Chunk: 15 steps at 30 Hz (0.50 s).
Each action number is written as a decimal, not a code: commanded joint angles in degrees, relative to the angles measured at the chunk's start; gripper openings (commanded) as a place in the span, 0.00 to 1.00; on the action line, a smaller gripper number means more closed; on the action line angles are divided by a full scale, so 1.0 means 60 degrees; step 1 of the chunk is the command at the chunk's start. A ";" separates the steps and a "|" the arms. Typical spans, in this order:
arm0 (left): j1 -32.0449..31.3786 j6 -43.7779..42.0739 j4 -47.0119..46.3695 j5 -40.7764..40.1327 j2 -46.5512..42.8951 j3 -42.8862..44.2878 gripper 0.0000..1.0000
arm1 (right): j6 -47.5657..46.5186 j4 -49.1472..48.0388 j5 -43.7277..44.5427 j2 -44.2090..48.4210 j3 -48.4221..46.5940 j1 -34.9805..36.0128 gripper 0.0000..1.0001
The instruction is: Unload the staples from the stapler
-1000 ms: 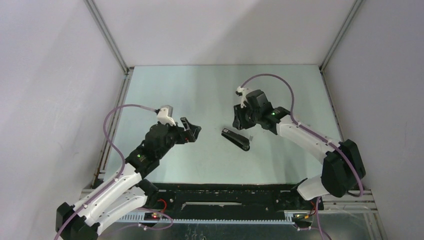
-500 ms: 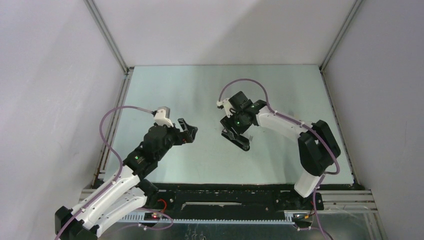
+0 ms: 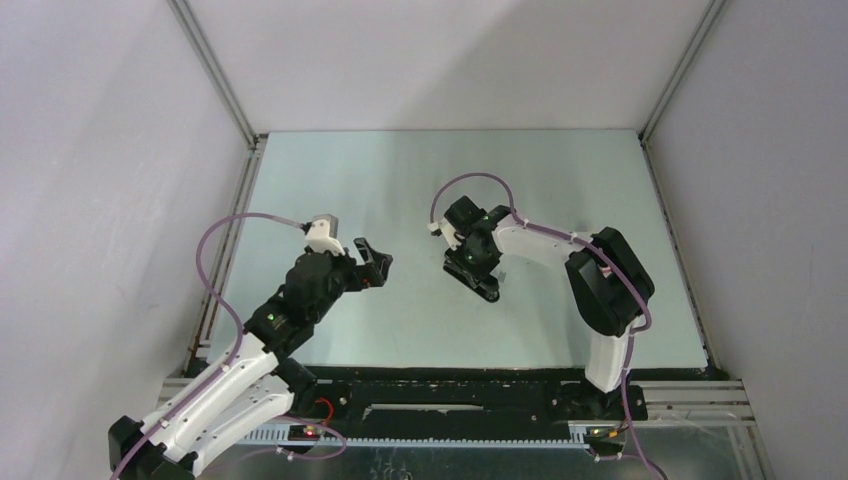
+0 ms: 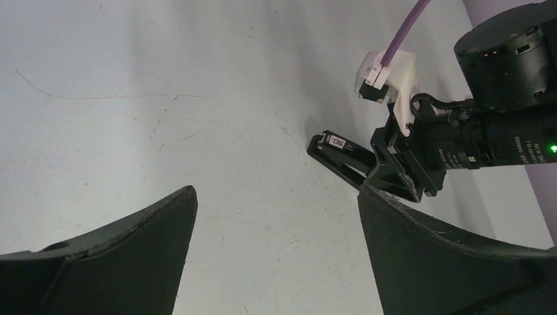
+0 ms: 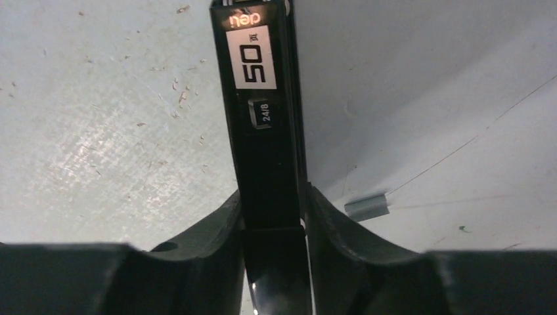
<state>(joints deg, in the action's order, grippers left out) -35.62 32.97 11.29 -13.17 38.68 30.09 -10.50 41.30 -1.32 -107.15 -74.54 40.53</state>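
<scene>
The stapler (image 3: pixel 483 284) is a thin black bar lying on the pale table right of centre. In the right wrist view it (image 5: pixel 257 98) runs straight up between my fingers and carries a white "50" label. My right gripper (image 3: pixel 468 256) sits over its middle, its fingers (image 5: pixel 220 223) pressed against both sides of the bar. A short silvery strip of staples (image 5: pixel 366 206) lies on the table just right of the stapler. My left gripper (image 3: pixel 376 262) is open and empty, left of the stapler. The left wrist view shows the stapler (image 4: pixel 340 152) in the right gripper (image 4: pixel 404 176).
The table (image 3: pixel 400 180) is walled by grey panels on the left, back and right, with metal rails at the corners. The right arm's purple cable (image 3: pixel 470 185) loops above the stapler. Small specks and scratches mark the table surface (image 5: pixel 98 131).
My right arm has come down from above the stapler onto it, and its fingers now grip the bar. My left gripper has drawn back slightly, still open.
</scene>
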 commanded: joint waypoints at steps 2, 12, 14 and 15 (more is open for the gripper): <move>-0.0037 -0.0192 -0.0184 -0.0182 -0.0020 -0.0253 0.97 | 0.0100 -0.0010 0.0132 0.0217 -0.0361 0.0078 0.31; -0.0041 -0.0235 -0.1058 -0.0371 -0.0521 -0.0854 0.99 | 0.2388 -0.1633 -0.1470 0.1636 -0.0029 -0.0498 0.00; -0.0039 -0.0250 -0.1339 -0.0351 -0.0546 -0.1023 0.99 | 0.3254 -0.2185 -0.1538 0.1979 0.0309 -0.0624 0.00; -0.0040 -0.0237 -0.1453 -0.0315 -0.0503 -0.1081 0.99 | 0.3692 -0.2449 -0.1565 0.2156 0.0496 -0.0688 0.00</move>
<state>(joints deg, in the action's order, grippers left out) -35.62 32.93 8.23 -13.98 36.27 25.71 0.05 36.10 -7.68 -101.25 -73.54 38.02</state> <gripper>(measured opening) 0.990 0.391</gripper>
